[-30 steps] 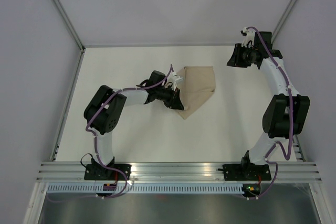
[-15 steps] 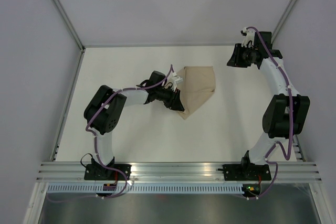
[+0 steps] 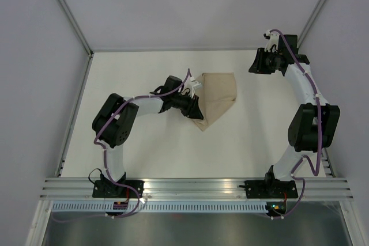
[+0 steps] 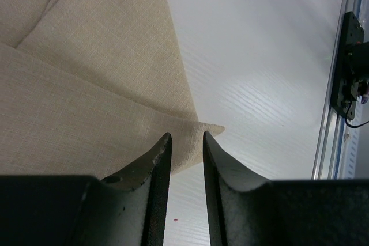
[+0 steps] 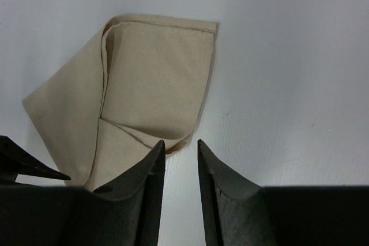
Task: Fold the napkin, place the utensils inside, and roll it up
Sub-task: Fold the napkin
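The beige napkin (image 3: 217, 95) lies folded on the white table, a pointed corner toward the near side. My left gripper (image 3: 195, 111) sits low at its left near edge. In the left wrist view the left gripper (image 4: 187, 135) stands open by a narrow gap, the napkin (image 4: 86, 79) corner just past its tips, with nothing pinched. My right gripper (image 3: 255, 66) hovers at the far right, away from the cloth. The right wrist view shows the right gripper (image 5: 181, 142) open and empty, with the napkin (image 5: 155, 84) beyond it. No utensils are in view.
An aluminium rail (image 3: 196, 185) runs along the table's near edge, and this rail (image 4: 340, 84) also shows at the right of the left wrist view. Grey walls and slanted frame posts (image 3: 66, 10) enclose the table on three sides.
My left gripper's jaws have parted a little and it has shifted slightly at the napkin's edge. The napkin and the right arm have stayed where they were.
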Controlling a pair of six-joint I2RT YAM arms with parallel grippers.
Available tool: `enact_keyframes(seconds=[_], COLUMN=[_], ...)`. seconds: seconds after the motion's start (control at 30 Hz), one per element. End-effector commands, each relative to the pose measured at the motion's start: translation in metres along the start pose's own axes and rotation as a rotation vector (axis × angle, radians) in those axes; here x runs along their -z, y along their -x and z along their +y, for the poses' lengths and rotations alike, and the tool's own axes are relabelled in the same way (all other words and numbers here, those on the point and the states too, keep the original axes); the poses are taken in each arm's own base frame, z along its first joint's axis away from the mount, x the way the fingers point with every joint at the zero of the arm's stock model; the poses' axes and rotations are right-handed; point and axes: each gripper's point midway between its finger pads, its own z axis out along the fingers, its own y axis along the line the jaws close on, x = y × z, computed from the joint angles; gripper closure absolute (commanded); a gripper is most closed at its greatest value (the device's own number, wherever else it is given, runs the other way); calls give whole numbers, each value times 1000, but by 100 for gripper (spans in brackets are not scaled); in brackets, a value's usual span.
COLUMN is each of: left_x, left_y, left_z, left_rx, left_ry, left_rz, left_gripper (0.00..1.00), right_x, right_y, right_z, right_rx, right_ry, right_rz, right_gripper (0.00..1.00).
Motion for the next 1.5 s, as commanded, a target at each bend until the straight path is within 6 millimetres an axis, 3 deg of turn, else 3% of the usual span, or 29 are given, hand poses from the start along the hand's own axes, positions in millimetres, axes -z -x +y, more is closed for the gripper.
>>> enact_keyframes(seconds=[0.0, 0.4, 0.8, 0.9, 1.13, 1.47], left_x=[-2, -24, -26, -26, -21, -5], left_y=[36, 1, -26, -24, 6, 83], left_z=[-8, -14, -17, -19, -26, -49], left_rx=[-71, -25, 11, 7, -38, -135], left_ry=[-7, -57, -53, -54, -53, -63], left_rz=[-74, 9, 54, 51, -4, -152], left_gripper=[66, 66, 67, 67, 66, 61], right_x=[6, 7, 6, 7, 7, 4], right_y=[6, 6, 4, 5, 5, 3], right_z=[2, 3, 3, 3, 2, 4], right_rx=[6, 8, 8, 7, 9, 4], right_ry=[-15, -14, -14, -14, -19, -23], right_rz=[-23, -24, -20, -23, -23, -16], right_gripper=[65, 65, 65, 65, 65, 65])
